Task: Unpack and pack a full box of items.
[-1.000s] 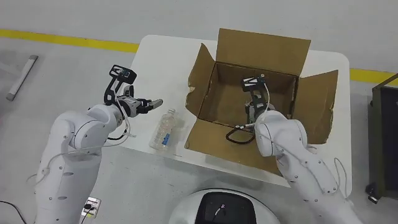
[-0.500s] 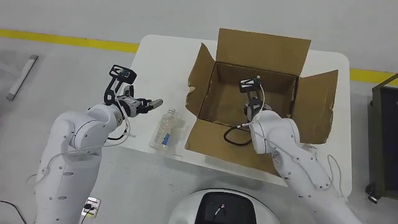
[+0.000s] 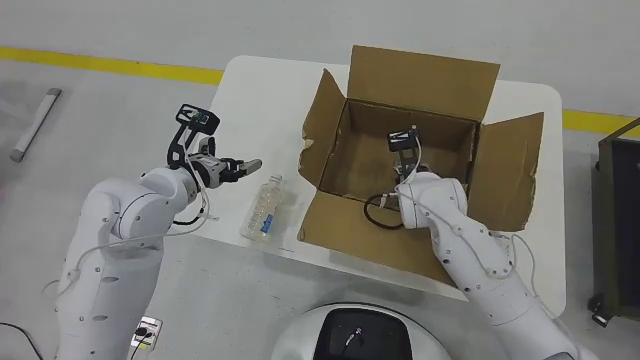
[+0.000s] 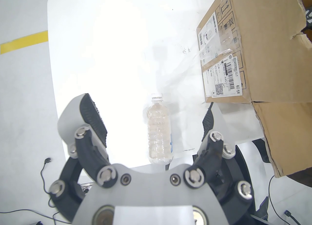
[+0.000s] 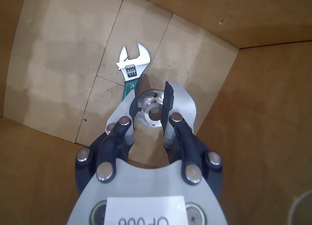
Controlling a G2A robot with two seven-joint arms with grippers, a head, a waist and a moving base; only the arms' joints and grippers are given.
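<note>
Unpacking seems in hand: the right gripper [image 5: 151, 94], fingers apart, straddles the metal flange [image 5: 146, 101] beside the wrench [image 5: 131, 67] on the box [image 5: 243, 4] floor. Next it should close squarely, then lift clear.

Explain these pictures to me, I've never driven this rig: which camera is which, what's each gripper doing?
This is a two-armed robot at a white table. The top view looks down from above; the other two come from a camera on each wrist. The left gripper hangs open and empty near a plastic bottle lying on the table. The right gripper is down inside the open cardboard box, open around a metal ring on the box floor. A green-handled wrench lies beside the ring.
</note>
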